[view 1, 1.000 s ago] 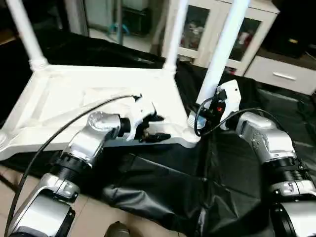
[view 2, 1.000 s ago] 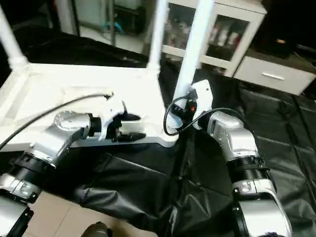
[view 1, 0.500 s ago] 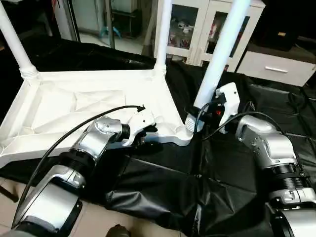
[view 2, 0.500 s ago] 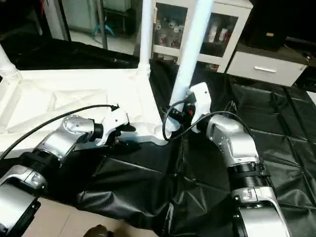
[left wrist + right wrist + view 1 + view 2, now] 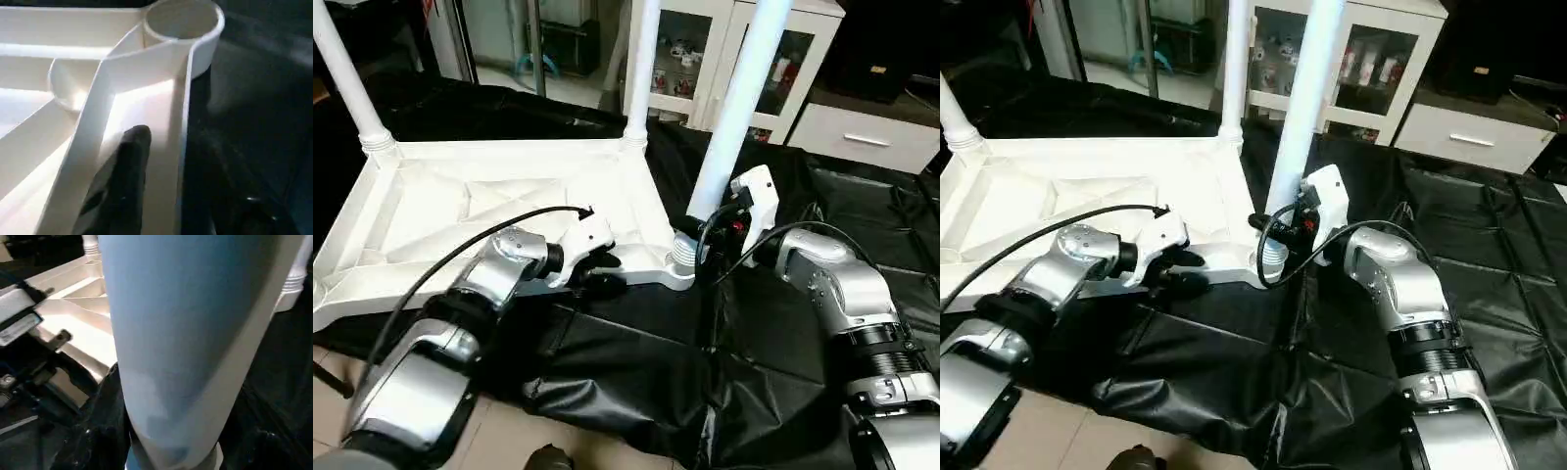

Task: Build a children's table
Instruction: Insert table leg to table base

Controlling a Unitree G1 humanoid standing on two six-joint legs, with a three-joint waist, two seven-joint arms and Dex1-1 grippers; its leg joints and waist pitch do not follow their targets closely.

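Observation:
The children's table lies upside down, its white ribbed top (image 5: 460,211) on the black cloth, with two legs standing in corner sockets and a third held over its empty socket. My left gripper (image 5: 602,272) is at the top's near edge, shut on the rim (image 5: 182,122). One black finger (image 5: 133,161) lies inside the rim and the other sits outside it against the cloth. My right gripper (image 5: 710,230) is shut on the near right leg (image 5: 739,108) just above its socket (image 5: 683,257). That leg (image 5: 186,333) stands between the right gripper's dark fingers.
The black-draped worktable (image 5: 636,372) reaches to the right and toward me, its cloth wrinkled. A glass-door cabinet (image 5: 705,49) and a white drawer unit (image 5: 862,147) stand behind. Bare floor (image 5: 499,436) shows at the front left. A black cable (image 5: 460,250) runs along my left forearm.
My left gripper's fingers have closed in on the top's near rim. The right gripper stays on the leg. The camera has shifted a little.

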